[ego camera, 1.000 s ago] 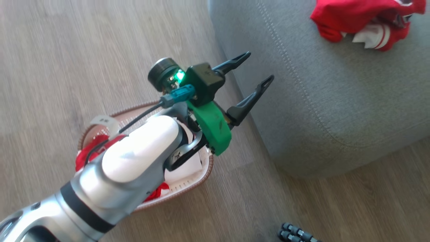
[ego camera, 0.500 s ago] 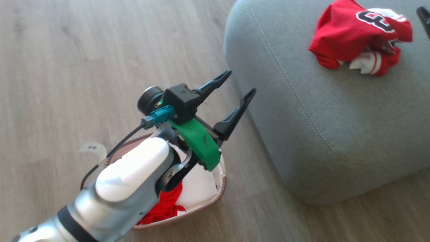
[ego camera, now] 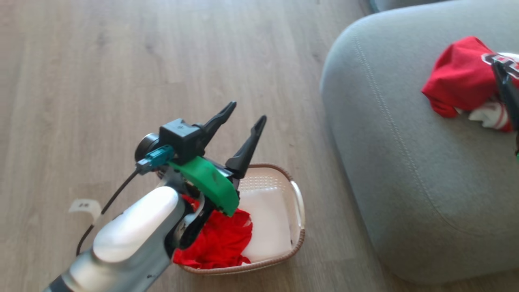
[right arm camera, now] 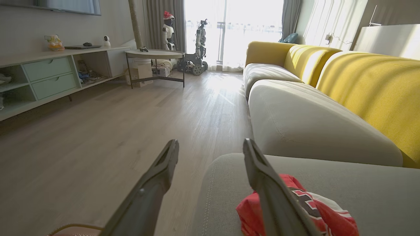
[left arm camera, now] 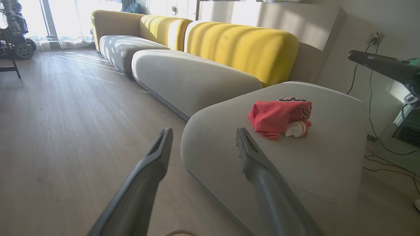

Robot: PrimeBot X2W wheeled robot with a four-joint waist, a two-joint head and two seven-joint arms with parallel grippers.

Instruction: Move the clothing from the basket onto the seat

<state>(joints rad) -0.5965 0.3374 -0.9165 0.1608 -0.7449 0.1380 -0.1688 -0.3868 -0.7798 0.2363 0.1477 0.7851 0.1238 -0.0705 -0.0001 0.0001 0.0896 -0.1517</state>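
Observation:
The cream basket [ego camera: 299, 198] stands on the wooden floor beside the grey seat [ego camera: 405, 162]. Red clothing [ego camera: 221, 241] with a white panel [ego camera: 267, 221] lies crumpled inside it. My left gripper [ego camera: 248, 111] hangs open above the basket's far left end with nothing between its fingers; in the left wrist view the left gripper [left arm camera: 204, 131] points at the seat's corner. A second piece of red clothing [ego camera: 458, 77] with lettering lies bunched on the seat [left arm camera: 328, 157]. My right gripper [right arm camera: 210, 143] is open and empty just above that clothing [right arm camera: 315, 206]; one of its fingers [ego camera: 507, 85] shows at the head view's right edge.
A paper tag [ego camera: 83, 206] hangs on my left arm's cable. More sofa sections with yellow backs [left arm camera: 242, 49] run beyond the seat. Cables [left arm camera: 387, 154] trail by the wall. A round table [right arm camera: 156, 54] and a low shelf unit [right arm camera: 49, 75] stand across the room.
The head camera has turned, shifting the whole picture. My left arm now covers less of the basket, whose right half shows. A right finger has come in over the clothing on the seat.

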